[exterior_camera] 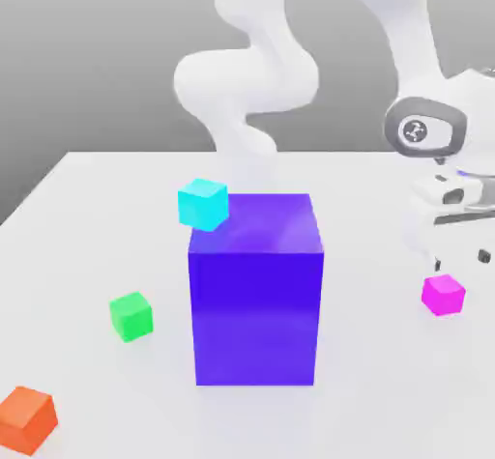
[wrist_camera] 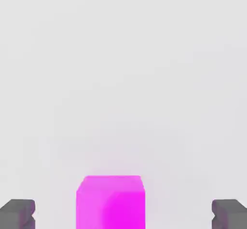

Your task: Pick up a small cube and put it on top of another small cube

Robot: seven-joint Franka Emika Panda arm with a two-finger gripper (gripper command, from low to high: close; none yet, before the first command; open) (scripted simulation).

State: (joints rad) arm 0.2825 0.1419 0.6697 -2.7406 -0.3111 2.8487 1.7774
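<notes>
The small magenta cube [exterior_camera: 444, 294] rests on the white table at the exterior view's right. My gripper [exterior_camera: 461, 257] hangs just above it, jaws open and apart from the cube. In the hand view the magenta cube [wrist_camera: 111, 201] lies between the two dark fingertips [wrist_camera: 18, 213], with a wide gap on each side. My gripper [wrist_camera: 123, 214] holds nothing. The small green cube [exterior_camera: 131, 315] sits on the table at the exterior view's left, far from the hand.
A big purple-blue block [exterior_camera: 255, 288] stands in the middle between the two cubes. A small cyan cube [exterior_camera: 203, 204] shows by its upper left corner. A small orange cube [exterior_camera: 26, 419] lies near the front left corner of the table [exterior_camera: 87, 215].
</notes>
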